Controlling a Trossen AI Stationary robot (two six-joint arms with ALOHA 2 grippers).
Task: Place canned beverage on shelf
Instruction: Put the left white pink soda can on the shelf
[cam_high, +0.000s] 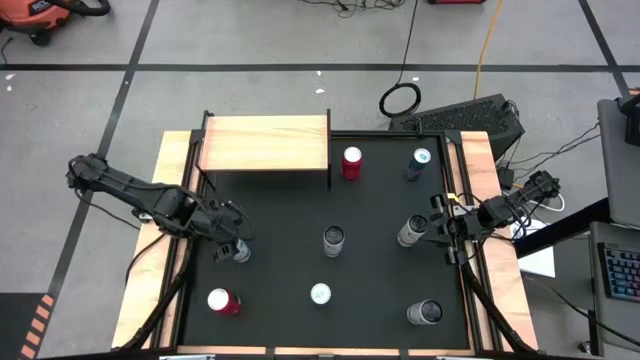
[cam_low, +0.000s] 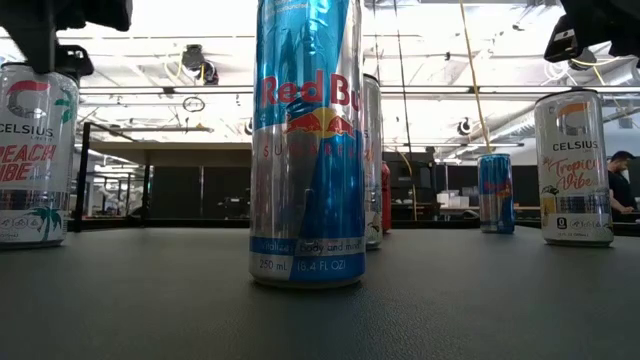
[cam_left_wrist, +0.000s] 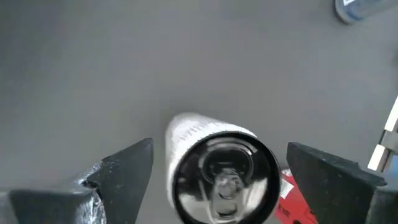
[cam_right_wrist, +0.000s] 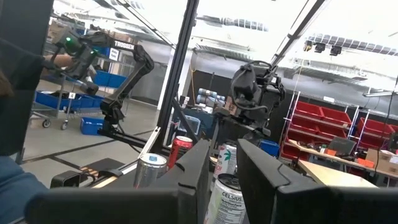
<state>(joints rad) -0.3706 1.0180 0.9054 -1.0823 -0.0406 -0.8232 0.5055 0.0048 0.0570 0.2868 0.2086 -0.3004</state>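
Black-matted table (cam_high: 300, 220) with upright cans, wooden shelf (cam_high: 265, 143) bare, left tool (cam_high: 236, 249) spread around a silver can (cam_high: 241, 251), right tool (cam_high: 438, 232) nearly pressed together by another can (cam_high: 411, 231).

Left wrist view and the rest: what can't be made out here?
- Can between the left claw's open fingers: label hidden, only the top and part of the pale side show.
- Shelf: barely visible in the low view, behind cans.
- Right claw: whether it touches the can beside it is unclear.

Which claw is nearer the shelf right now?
Left. The left claw hangs open over a can on the mat, just in front of the shelf. The right claw waits across the table by its right edge.
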